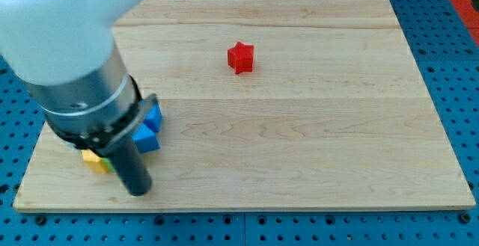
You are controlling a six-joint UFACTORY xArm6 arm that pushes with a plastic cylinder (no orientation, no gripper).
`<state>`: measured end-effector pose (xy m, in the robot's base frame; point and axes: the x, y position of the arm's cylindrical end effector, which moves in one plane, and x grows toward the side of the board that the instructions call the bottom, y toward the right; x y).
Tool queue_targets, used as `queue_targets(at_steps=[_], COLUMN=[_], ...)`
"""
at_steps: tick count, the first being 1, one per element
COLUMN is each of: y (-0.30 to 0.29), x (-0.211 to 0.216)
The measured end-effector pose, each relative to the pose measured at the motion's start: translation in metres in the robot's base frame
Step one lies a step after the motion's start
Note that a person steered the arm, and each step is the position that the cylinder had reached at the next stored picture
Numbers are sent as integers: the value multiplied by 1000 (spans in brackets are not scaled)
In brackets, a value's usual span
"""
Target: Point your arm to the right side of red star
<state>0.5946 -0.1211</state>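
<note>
The red star (240, 57) lies on the wooden board (299, 126), a little above the middle. My tip (138, 192) rests near the board's bottom left corner, far below and to the left of the red star. A blue block (148, 130) lies just above and right of the tip, partly hidden by the arm. A yellow block (96, 161) lies just left of the rod, mostly hidden.
The arm's large grey body (71, 59) covers the view's top left and hides part of the board there. A blue perforated table (456, 66) surrounds the board.
</note>
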Motion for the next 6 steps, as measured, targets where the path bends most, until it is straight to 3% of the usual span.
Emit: queue_targets(at_steps=[1,3,5,6], y=[64,184,216,171], x=[1,-83,-191,-234])
